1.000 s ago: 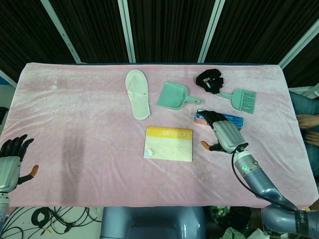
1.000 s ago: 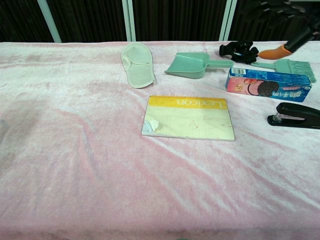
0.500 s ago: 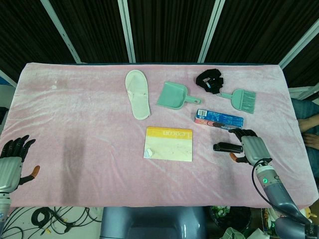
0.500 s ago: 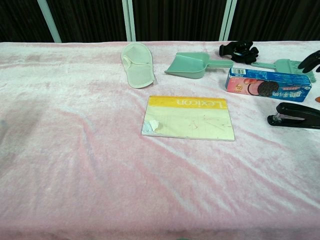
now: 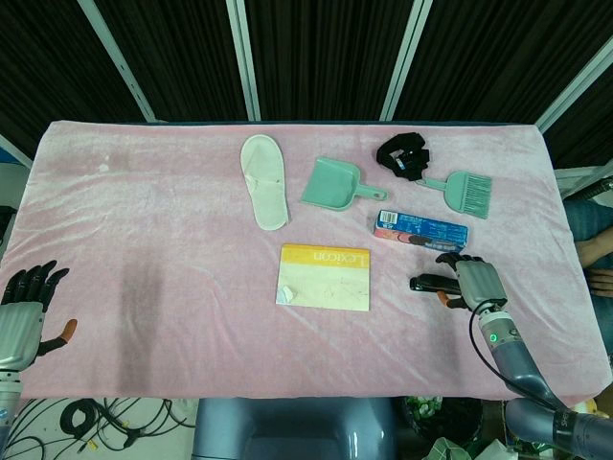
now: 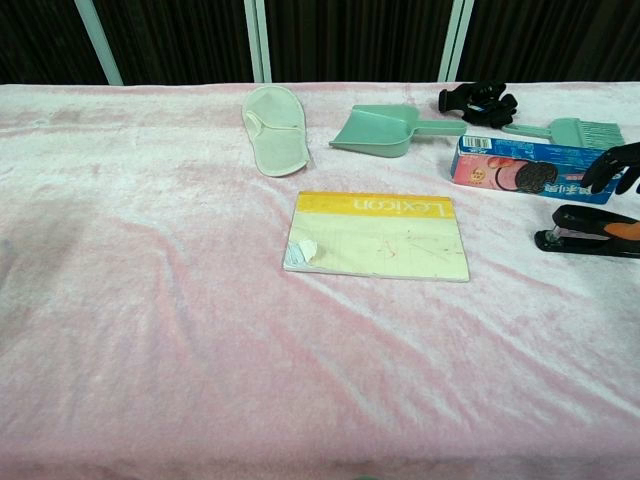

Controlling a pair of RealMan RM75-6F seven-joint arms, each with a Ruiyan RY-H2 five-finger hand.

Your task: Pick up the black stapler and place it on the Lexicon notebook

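Note:
The black stapler (image 5: 428, 283) (image 6: 583, 232) lies flat on the pink cloth, right of the Lexicon notebook (image 5: 324, 277) (image 6: 377, 235), a yellow-topped pad near the table's middle. My right hand (image 5: 471, 283) (image 6: 618, 190) hovers over the stapler's right end. Its dark fingers are spread on the far side, and its orange thumb tip is at the stapler's near side. The fingers have not closed around it. My left hand (image 5: 21, 311) stays at the front left edge, fingers apart, holding nothing. The chest view does not show it.
A blue cookie box (image 5: 421, 228) (image 6: 535, 170) lies just behind the stapler. Farther back are a green brush (image 5: 462, 188), a black glove (image 5: 403, 155), a green dustpan (image 5: 333, 183) and a white slipper (image 5: 264, 180).
My right hand swung from above the cookie box to the right, then lowered onto the stapler's right end. The stapler and notebook have not moved. The left hand is still.

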